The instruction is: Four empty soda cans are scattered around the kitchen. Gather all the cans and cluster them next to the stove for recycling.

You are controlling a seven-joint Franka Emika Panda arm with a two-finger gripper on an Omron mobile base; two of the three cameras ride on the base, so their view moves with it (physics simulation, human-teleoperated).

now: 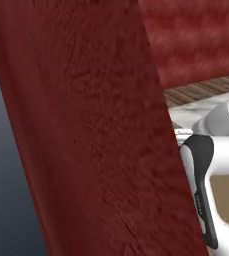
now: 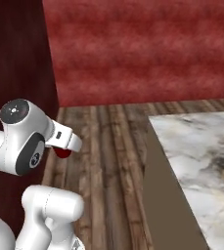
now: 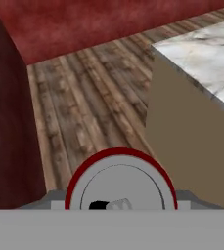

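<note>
Red walls (image 2: 143, 49) all around, plank floor (image 2: 103, 161) running between them, and the marble counter (image 2: 201, 166) coming in on one side with its tan side panel dropping from the near edge. A dark red panel (image 1: 86, 130) crowds the left base view, so the base looks parked tight against a wall.

Now the arm — folded low over the floor, well off the counter's edge. And there's the prize: a red soda can (image 3: 121, 188) right under the hand camera, silver top and pull tab facing the lens, red rim curving around it. From the right base view a spot of that red peeks out beneath the white wrist. The claw (image 3: 121, 207) is pressed in on the can, pinching it across the body.

How will it handle? An empty can like this should be very light and thin-walled — easy to dent if squeezed hard, and the smooth round side could slip or twist in a two-finger hold. Best grip, I'd judge, is across the middle of the body, upright, modest pressure. No stove to be seen from here, so the carry looks far from done.
</note>
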